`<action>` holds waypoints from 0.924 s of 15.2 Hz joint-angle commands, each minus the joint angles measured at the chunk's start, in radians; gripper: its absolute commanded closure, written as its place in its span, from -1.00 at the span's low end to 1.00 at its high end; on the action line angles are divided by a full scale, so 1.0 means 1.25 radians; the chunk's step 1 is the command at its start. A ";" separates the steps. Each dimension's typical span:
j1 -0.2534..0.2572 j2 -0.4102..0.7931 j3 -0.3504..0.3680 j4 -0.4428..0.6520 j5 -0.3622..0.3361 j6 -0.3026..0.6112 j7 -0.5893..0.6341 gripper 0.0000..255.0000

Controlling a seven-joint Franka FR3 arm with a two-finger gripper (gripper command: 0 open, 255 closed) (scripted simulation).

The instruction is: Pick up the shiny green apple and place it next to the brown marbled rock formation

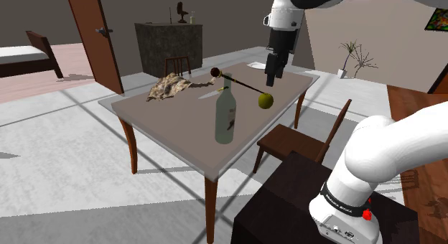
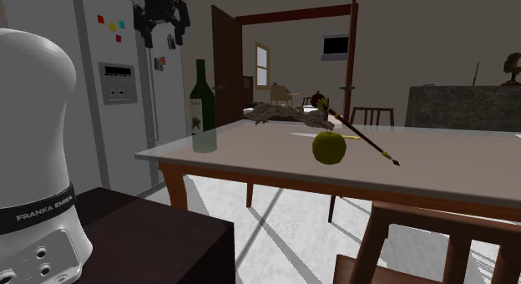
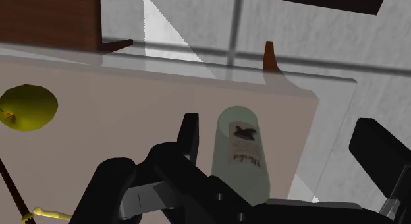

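your fingers point(image 3: 191, 134) hang wide, empty, above the table point(image 1: 179, 128), likely staged for the green apple point(image 1: 266, 100), well apart from the rock point(image 1: 169, 87).

The table point(image 1: 179, 131) carries a brown rock point(image 1: 169, 87) at the shoulder view's far left, a paintbrush point(image 1: 240, 82), a green apple point(image 1: 266, 100) beside it — and an upright bottle point(image 1: 226, 115) nearest.

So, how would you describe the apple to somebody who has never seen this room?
Find the table with brown legs. Near its edge by the chair, close to the tall bottle, sits the apple. It alone is small, round and yellow-green; the brush beside it is long and thin.
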 commanded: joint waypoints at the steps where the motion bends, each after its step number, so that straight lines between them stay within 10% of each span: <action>1: 0.000 0.000 0.000 0.000 0.000 0.000 0.000 -1.00; 14: -0.064 0.220 -0.191 0.038 -0.072 0.209 -0.200 -1.00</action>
